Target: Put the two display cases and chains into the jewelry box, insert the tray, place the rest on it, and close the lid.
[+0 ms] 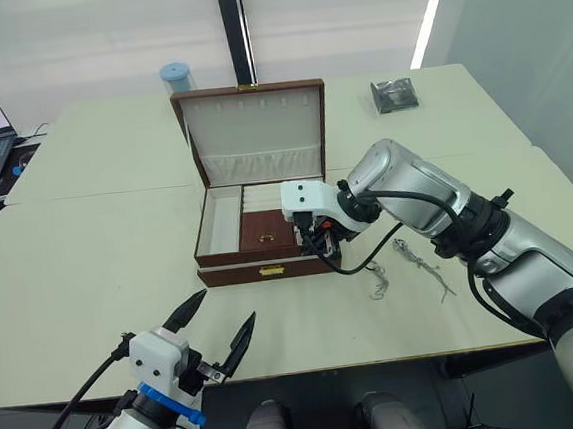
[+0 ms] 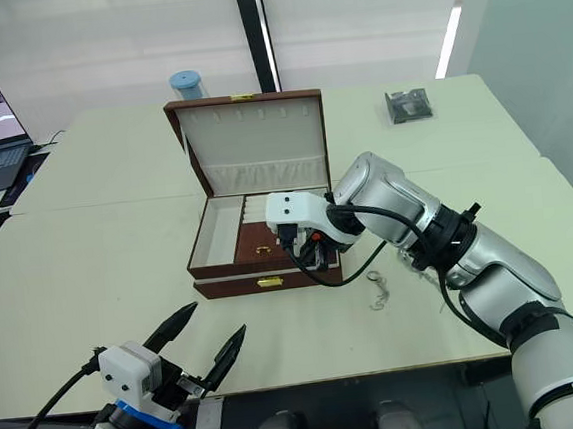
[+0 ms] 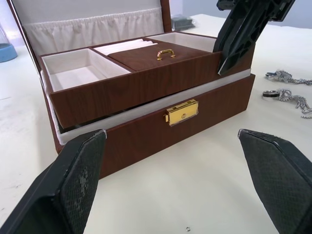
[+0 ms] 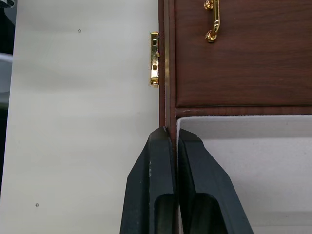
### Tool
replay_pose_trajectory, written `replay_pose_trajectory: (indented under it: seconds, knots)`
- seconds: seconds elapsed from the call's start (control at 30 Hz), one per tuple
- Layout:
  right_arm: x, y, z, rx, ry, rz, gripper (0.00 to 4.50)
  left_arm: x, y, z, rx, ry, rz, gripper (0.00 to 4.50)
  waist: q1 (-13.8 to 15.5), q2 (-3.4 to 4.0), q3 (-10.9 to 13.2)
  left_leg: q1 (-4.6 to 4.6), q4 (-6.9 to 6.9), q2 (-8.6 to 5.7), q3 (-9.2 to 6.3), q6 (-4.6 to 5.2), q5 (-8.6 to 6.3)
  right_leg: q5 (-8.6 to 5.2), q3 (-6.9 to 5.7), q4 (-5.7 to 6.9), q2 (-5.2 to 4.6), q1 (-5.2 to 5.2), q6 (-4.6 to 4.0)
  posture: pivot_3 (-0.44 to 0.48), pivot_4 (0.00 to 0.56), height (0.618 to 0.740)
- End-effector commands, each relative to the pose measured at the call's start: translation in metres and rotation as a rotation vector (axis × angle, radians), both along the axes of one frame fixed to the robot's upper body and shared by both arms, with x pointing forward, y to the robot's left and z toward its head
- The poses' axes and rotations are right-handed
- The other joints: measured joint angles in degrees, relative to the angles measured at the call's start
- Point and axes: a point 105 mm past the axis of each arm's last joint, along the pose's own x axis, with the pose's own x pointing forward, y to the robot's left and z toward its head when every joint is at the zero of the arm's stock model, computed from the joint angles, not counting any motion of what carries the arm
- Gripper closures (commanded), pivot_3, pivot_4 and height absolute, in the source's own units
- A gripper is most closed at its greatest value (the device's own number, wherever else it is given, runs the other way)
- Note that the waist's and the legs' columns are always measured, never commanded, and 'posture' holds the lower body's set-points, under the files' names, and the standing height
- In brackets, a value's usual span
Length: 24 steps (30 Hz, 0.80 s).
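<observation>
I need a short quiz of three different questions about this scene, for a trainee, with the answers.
1. True or false: the lid of the jewelry box is closed.
2. What does the right gripper pinch? A) a chain B) the front wall of the tray C) the clasp
3. Fill in: the chains lie on the ______, on the robot's right of the box.

Key: 1. False, it stands open. 2. B, the tray sits tilted in the box, not fully down. 3. Table. The left gripper is open and holds nothing.
</observation>
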Motion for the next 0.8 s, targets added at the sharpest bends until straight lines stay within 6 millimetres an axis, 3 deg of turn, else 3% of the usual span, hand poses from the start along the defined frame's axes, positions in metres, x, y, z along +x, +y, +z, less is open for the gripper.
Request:
replay_pose_trajectory:
  seconds: [0.03, 0.17, 0.53, 0.7, 0.8]
  knots:
    - [0.005, 0.001, 0.005, 0.004, -0.038, -0.012, 4.49, 0.0, -0.001, 0.005, -0.002, -0.026, -0.013, 0.0, -0.03, -0.01, -0.01, 0.01, 0.0, 0.0, 0.0, 0.0, 0.0, 0.0, 0.0, 0.0, 0.0, 0.0, -0.01, 0.0, 0.15, 0.74]
    - [0.006, 0.002, 0.005, 0.007, -0.038, -0.013, 4.49, -0.001, -0.002, 0.005, -0.002, -0.023, -0.016, 0.0, -0.05, -0.03, -0.03, 0.03, 0.0, 0.03, 0.0, 0.0, 0.0, 0.03, -0.01, 0.01, 0.02, 0.01, -0.05, 0.0, 0.15, 0.74]
    - [0.006, 0.007, 0.014, 0.048, -0.036, -0.011, 1.73, 0.0, -0.004, 0.006, -0.003, -0.02, -0.019, 0.0, -0.01, -0.04, -0.02, -0.02, -0.02, 0.02, 0.01, 0.0, 0.0, 0.04, 0.0, -0.01, 0.01, -0.03, -0.07, 0.0, 0.15, 0.74]
    - [0.001, 0.014, 0.027, 0.134, -0.005, -0.006, 0.16, 0.002, -0.004, 0.008, -0.003, -0.024, -0.021, 0.0, -0.02, -0.04, -0.02, -0.03, -0.02, 0.02, 0.02, 0.0, 0.0, 0.04, 0.0, -0.01, 0.02, -0.03, -0.07, 0.0, 0.15, 0.74]
    - [0.002, 0.021, 0.036, 0.243, 0.013, -0.013, 0.04, 0.004, -0.005, 0.009, -0.004, -0.026, -0.025, 0.0, -0.03, -0.04, -0.02, -0.03, -0.02, 0.03, 0.01, 0.0, 0.0, 0.04, 0.01, -0.01, 0.02, -0.05, -0.07, 0.0, 0.15, 0.74]
